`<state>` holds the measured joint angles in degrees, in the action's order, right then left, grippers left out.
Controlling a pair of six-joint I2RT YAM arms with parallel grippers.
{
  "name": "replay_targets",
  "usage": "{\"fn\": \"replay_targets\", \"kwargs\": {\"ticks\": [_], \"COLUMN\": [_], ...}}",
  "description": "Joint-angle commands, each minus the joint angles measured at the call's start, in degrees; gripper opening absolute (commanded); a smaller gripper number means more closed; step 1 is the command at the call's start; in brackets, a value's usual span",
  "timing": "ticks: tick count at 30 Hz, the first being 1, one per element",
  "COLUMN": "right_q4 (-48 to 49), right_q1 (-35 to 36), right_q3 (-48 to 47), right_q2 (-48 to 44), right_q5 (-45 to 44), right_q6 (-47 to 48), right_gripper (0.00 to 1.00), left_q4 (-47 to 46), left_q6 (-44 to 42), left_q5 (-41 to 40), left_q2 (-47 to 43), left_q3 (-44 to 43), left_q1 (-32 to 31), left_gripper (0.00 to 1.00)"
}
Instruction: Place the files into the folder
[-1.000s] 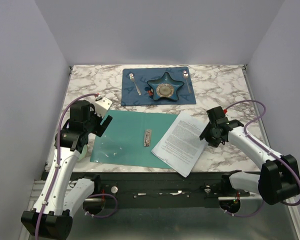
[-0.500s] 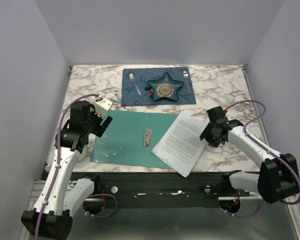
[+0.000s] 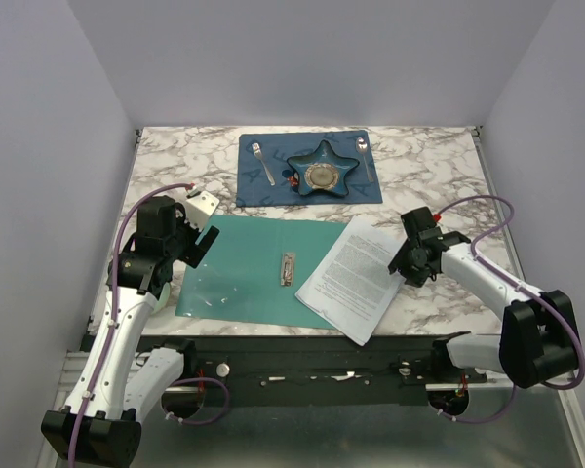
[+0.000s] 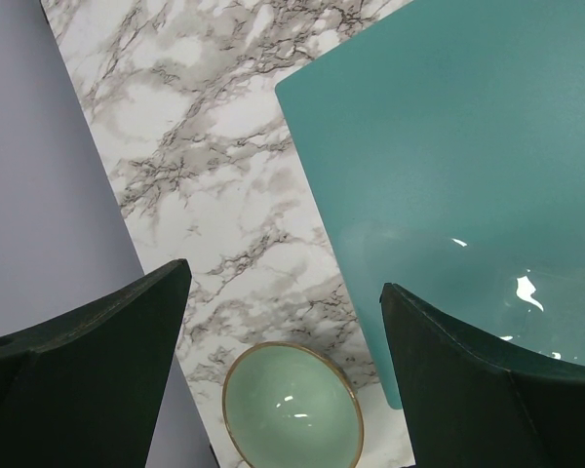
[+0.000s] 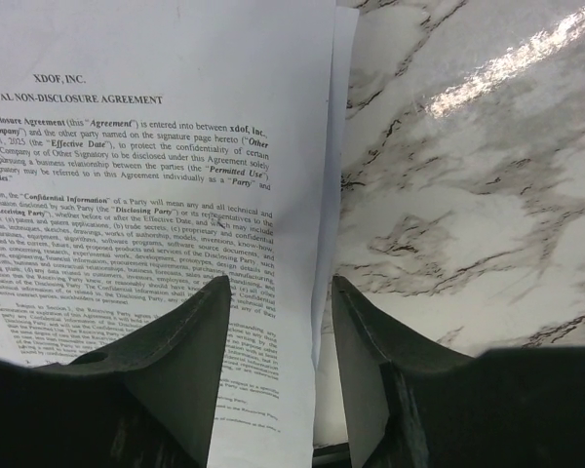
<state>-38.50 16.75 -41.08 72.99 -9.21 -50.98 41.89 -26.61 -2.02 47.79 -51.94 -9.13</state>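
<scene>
The teal folder [image 3: 244, 268] lies open and flat at the table's near middle, its silver clip [image 3: 289, 268] at the spine. The files [image 3: 356, 278], white printed sheets, lie skewed at its right, their near left corner over the folder's right edge. My right gripper [image 3: 403, 263] is low at the sheets' right edge. In the right wrist view it [image 5: 281, 288] is open and straddles that edge, with the files [image 5: 156, 175] under one finger and marble under the other. My left gripper [image 3: 201, 244] hovers open by the folder's far left corner; the left wrist view shows it [image 4: 283, 283] empty beside the folder [image 4: 448, 146].
A pale green bowl [image 4: 291, 405] with a gold rim sits left of the folder, below my left gripper. At the back a dark blue placemat [image 3: 273, 190] holds a star dish [image 3: 322, 171], a fork [image 3: 263, 164] and a spoon [image 3: 368, 156].
My right arm has crept slightly down at the files' edge. The left arm, the folder and the sheets have not moved.
</scene>
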Motion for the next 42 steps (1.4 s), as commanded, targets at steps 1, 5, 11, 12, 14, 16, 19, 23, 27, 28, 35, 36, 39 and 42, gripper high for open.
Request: {"fn": "replay_targets", "kwargs": {"ticks": [1, 5, 11, 12, 14, 16, 19, 23, 27, 28, 35, 36, 39, 42], "right_q4": [1.85, 2.73, 3.96, 4.05, 4.22, 4.92, 5.10, 5.80, 6.68, 7.64, 17.92, 19.59, 24.08, 25.58], "right_q1": [-0.41, -0.41, -0.41, -0.41, -0.41, -0.49, -0.41, -0.32, -0.40, -0.41, -0.32, -0.32, -0.32, 0.03], "right_q3": [0.65, 1.88, 3.11, 3.29, 3.64, 4.25, 4.52, 5.31, 5.75, 6.01, 7.77, 7.33, 3.39, -2.59], "right_q2": [1.19, 1.54, 1.19, 1.10, 0.84, -0.04, -1.00, -2.76, -5.05, -5.75, -19.19, -20.07, -20.26, -17.80], "right_q5": [-0.10, -0.02, 0.34, 0.42, 0.34, 0.51, 0.42, 0.51, 0.95, 1.21, 6.74, 8.40, 16.75, 24.67], "right_q6": [-0.79, -1.40, -2.19, -2.45, -2.54, -2.89, -3.07, -3.25, -2.90, -2.90, 1.05, 2.97, 6.24, 9.84], "right_gripper": [0.53, 0.51, 0.45, 0.45, 0.41, 0.38, 0.29, 0.12, 0.02, 0.01, 0.01, 0.01, 0.01, 0.01], "left_q4": [0.65, 0.65, 0.74, 0.74, 0.74, 0.74, 0.74, 0.56, 0.65, 0.65, 0.30, 0.30, -0.05, -1.19], "left_q6": [-2.39, -2.74, -2.83, -2.92, -2.83, -2.83, -2.83, -2.83, -2.74, -2.66, -0.55, -0.11, 1.38, 2.35], "left_q5": [-0.88, -1.23, -1.05, -0.88, -0.97, -0.97, -0.79, -0.79, -0.79, -0.88, 0.26, 0.61, 1.49, 1.58], "left_q2": [-0.77, -0.86, -0.94, -0.94, -1.03, -1.12, -1.12, -1.21, -1.21, -1.21, -0.59, -0.07, 1.33, 2.65], "left_q3": [-0.88, -0.97, -1.14, -0.97, -0.88, -0.79, -0.53, -0.18, 0.09, 0.44, 2.81, 3.07, 3.78, 4.22], "left_q1": [-0.19, -0.19, -0.19, -0.19, -0.19, -0.19, -0.19, -0.19, -0.19, -0.19, -0.19, -0.19, -0.19, -0.19], "left_gripper": [0.94, 0.94, 0.95, 0.95, 0.95, 0.95, 0.95, 0.95, 0.95, 0.95, 0.97, 0.98, 0.99, 0.99]}}
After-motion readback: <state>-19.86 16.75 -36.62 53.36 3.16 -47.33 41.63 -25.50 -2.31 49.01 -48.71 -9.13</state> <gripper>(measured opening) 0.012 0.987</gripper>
